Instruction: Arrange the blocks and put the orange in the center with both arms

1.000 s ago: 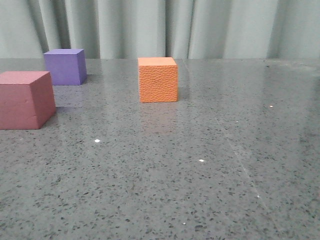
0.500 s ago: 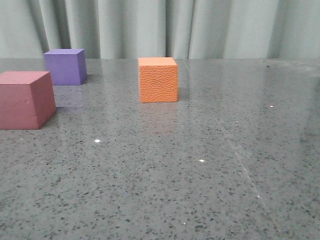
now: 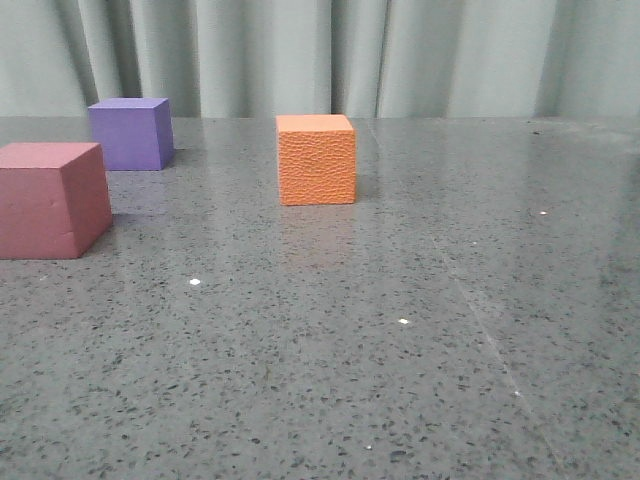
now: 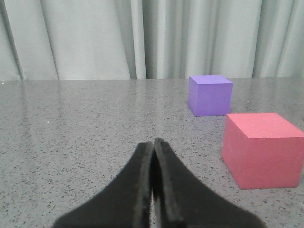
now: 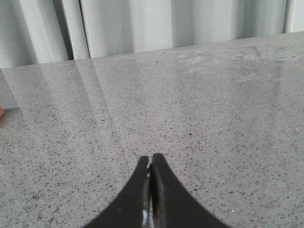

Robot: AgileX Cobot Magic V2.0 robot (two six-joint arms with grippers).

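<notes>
Lab-like test bench: speckled grey stone table (image 3: 400, 350), pale curtain backdrop (image 3: 450, 55).

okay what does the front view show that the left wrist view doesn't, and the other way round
Only the front view shows the orange cube, standing apart from the other two blocks. Only the left wrist view shows the left tool, shut with nothing between its fingers, low over the table. Both show the purple cube and the pinkish-red cube, the speckled grey table and the curtain behind.
</notes>
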